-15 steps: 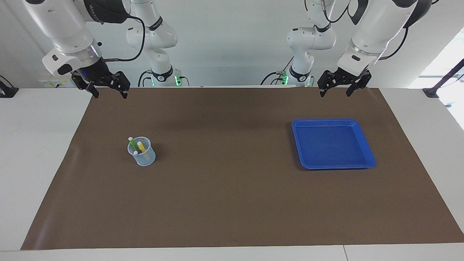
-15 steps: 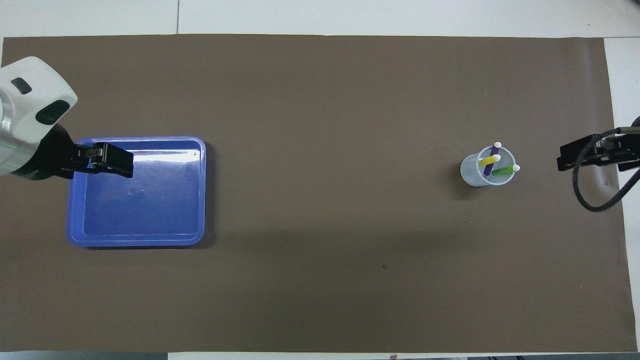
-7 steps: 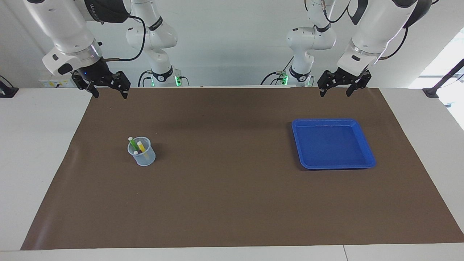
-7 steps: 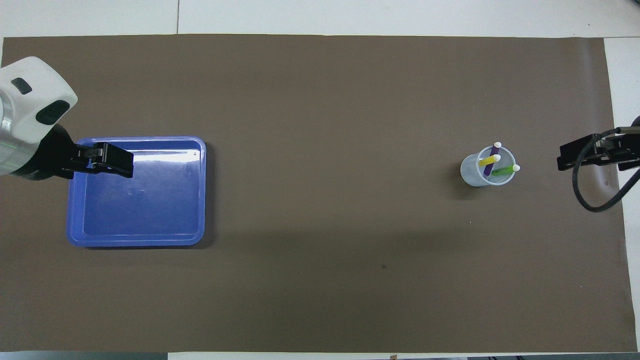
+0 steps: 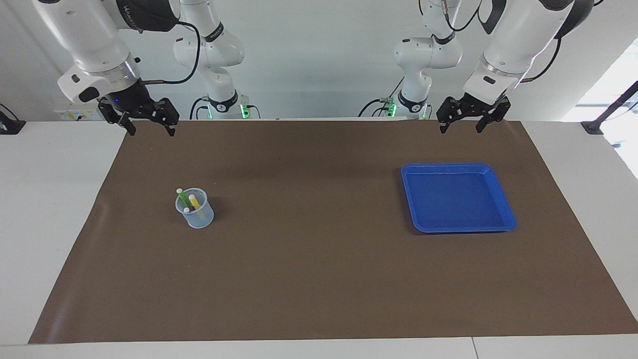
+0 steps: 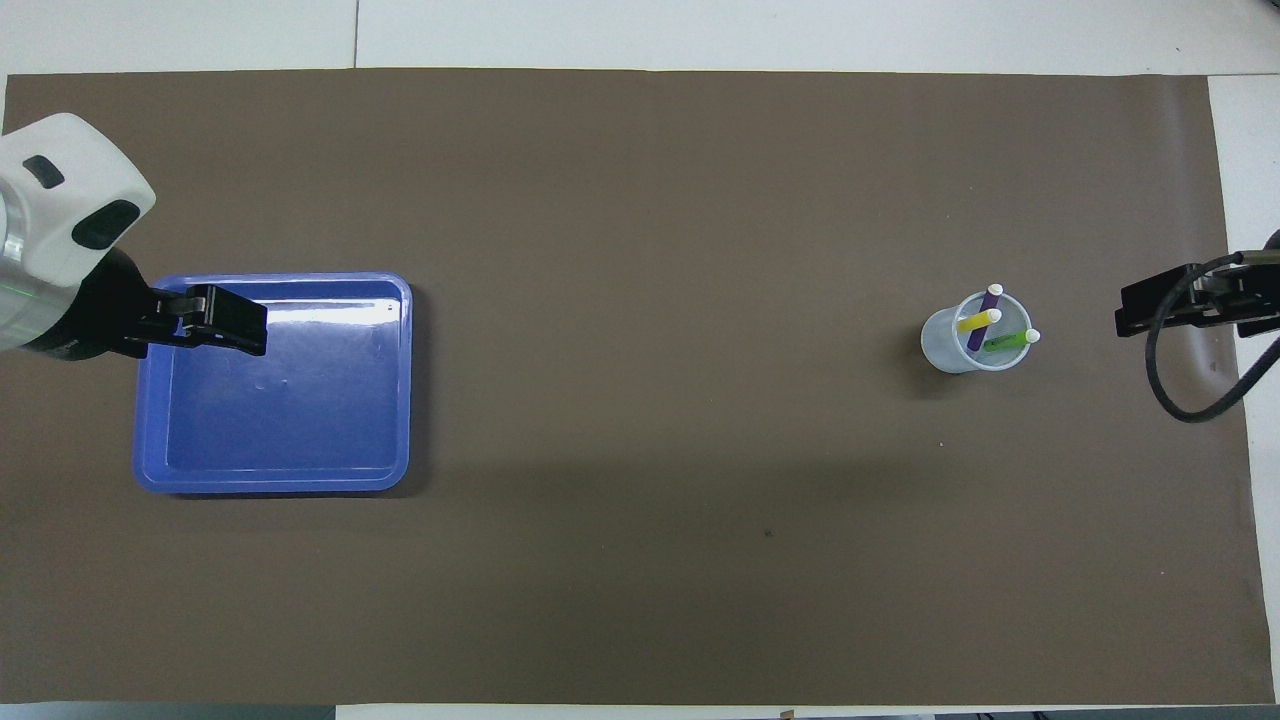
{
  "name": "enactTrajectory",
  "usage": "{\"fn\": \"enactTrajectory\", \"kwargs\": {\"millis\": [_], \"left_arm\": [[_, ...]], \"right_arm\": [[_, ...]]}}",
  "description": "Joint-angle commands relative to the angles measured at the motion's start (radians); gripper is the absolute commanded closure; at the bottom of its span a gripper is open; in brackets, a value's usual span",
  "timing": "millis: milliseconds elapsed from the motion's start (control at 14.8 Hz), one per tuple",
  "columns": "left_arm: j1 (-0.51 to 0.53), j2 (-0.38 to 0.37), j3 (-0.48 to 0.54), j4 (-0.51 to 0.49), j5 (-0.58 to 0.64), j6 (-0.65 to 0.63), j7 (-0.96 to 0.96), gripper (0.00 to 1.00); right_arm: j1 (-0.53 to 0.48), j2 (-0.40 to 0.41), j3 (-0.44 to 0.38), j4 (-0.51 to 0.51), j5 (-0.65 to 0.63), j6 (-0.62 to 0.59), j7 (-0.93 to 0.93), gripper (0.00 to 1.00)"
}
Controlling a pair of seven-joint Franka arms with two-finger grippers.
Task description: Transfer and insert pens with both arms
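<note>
About midway between the near and far edges, we see both end effectors raised above the brown mat (image 5: 319, 279) that covers the surface. The right end effector (image 5: 147, 130) hangs with its fingers spread and empty at the right arm's end; the left end effector (image 5: 462, 127) hangs likewise open and empty at the left arm's end, waiting. About level with them, the clear cup (image 5: 195, 210) stands upright toward the right arm's end, holding the three pens: the green pen (image 5: 184, 198), the yellow pen (image 5: 196, 204) and the purple pen (image 6: 987, 314), all leaning with pale ends up. Level with it, toward the left arm's end, lies the empty blue tray (image 5: 505, 207).

We judge that no pen has yet been lifted, so the first reach falls to the right arm. We would bring it down over the cup and close on one protruding pale end only. The pens cross, so a careless pinch may drag a neighbour or tip the cup.
</note>
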Motion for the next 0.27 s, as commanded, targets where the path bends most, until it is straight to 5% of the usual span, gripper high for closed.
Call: {"fn": "enactTrajectory", "kwargs": {"millis": [0, 203], "left_arm": [[0.01, -0.024, -0.001, -0.028, -0.01, 0.003, 0.008, 0.0], [0.01, -0.024, -0.001, -0.028, -0.01, 0.003, 0.008, 0.0]], "right_arm": [[-0.01, -0.011, 0.006, -0.011, -0.006, 0.007, 0.012, 0.0], [-0.006, -0.012, 0.006, -0.011, -0.005, 0.007, 0.015, 0.0]]}}
